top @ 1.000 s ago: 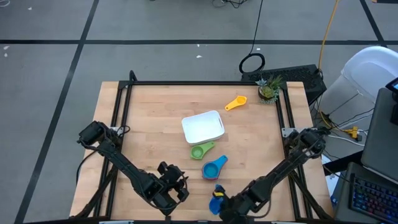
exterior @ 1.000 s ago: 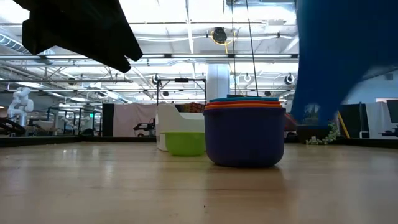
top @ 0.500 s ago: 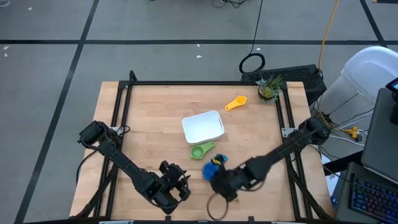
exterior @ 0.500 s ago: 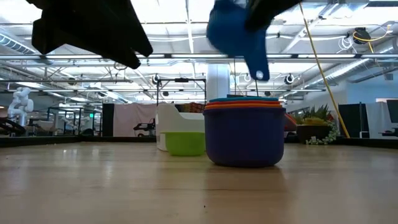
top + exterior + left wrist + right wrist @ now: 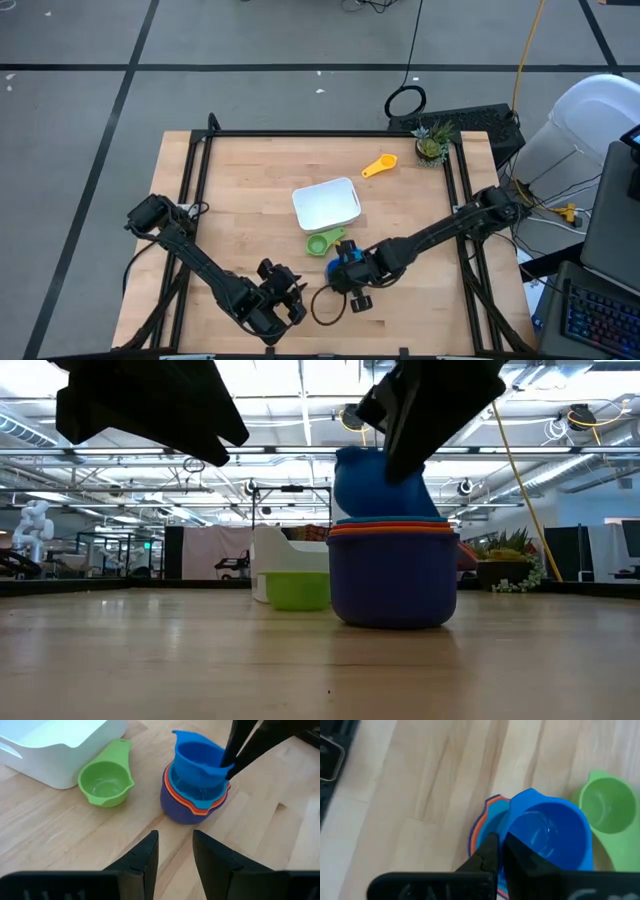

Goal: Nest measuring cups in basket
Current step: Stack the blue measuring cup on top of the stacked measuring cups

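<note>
Measuring cups sit mostly near the table's point(image 5: 240, 170) front middle: a dark blue plastic cup point(image 5: 186, 813) stands there with an orange one point(image 5: 200, 810) and a light blue one point(image 5: 192, 795) stacked inside it, only their rims showing. Above this stack the right end effector point(image 5: 226, 765) is clenched on the rim of a bright blue plastic cup point(image 5: 197, 762), holding it tilted just over the nested rims. The low view shows that cup's base point(image 5: 378, 485) dipping to the stack's top edge, though whether it touches cannot be told; the right wrist view looks straight down into its round bowl point(image 5: 547, 832).

Just beside the stack lies the green plastic cup point(image 5: 324, 241), bowl up, its handle pointing at the white shallow rectangular plastic basket point(image 5: 327, 204), which the high view shows holding no cup. The yellow plastic cup point(image 5: 379, 165) lies well apart near the far right corner, close to a small potted green plant point(image 5: 432, 141); only the high view shows this cup.

The left end effector point(image 5: 175, 845) hovers near the table's front edge, fingers slightly apart, grasping nothing.
</note>
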Motion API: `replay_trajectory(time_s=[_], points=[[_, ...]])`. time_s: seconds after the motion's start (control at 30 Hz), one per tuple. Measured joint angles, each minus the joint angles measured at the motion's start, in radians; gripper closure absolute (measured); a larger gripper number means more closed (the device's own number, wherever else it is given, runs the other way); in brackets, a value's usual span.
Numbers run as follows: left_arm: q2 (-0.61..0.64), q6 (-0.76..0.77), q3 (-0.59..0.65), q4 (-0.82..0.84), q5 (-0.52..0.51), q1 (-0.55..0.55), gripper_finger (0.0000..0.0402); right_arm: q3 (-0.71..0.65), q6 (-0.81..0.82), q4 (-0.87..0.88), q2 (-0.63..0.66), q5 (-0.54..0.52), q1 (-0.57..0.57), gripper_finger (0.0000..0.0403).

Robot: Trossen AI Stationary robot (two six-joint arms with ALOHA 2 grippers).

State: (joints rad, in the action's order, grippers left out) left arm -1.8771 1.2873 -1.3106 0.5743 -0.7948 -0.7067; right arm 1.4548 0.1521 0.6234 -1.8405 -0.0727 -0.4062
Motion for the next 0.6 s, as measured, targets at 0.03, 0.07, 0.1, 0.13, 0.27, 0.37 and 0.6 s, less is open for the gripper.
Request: replay_trajectory(time_s=[0.03, 0.07, 0.1, 0.13, 0.27, 0.37, 0.6], points=[[0.0, 0.0, 0.0, 0.0, 0.0, 0.0, 0.0279, 0.0, 0.001, 0.0, -0.003, 0.0, 0.001, 0.0403], [0.0, 0.0, 0.0, 0.0, 0.0, 0.0, 0.0279, 0.0, 0.001, 0.006, -0.005, -0.001, 0.001, 0.0403], [0.0, 0.0, 0.0, 0.0, 0.0, 0.0, 0.0279, 0.0, 0.003, 0.015, -0.006, 0.0, 0.001, 0.0403], [0.0, 0.0, 0.0, 0.0, 0.0, 0.0, 0.0279, 0.0, 0.01, 0.02, -0.006, -0.001, 0.001, 0.0403], [0.0, -0.004, 0.0, 0.0, 0.0, 0.0, 0.0279, 0.0, 0.023, 0.026, -0.004, 0.004, 0.001, 0.0403], [0.0, -0.005, 0.0, 0.0, 0.0, 0.0, 0.0279, 0.0, 0.039, 0.026, -0.005, 0.026, 0.001, 0.0403], [0.0, -0.007, 0.0, -0.001, -0.001, 0.0, 0.0279, 0.0, 0.054, 0.024, -0.004, 0.052, 0.001, 0.0403]])
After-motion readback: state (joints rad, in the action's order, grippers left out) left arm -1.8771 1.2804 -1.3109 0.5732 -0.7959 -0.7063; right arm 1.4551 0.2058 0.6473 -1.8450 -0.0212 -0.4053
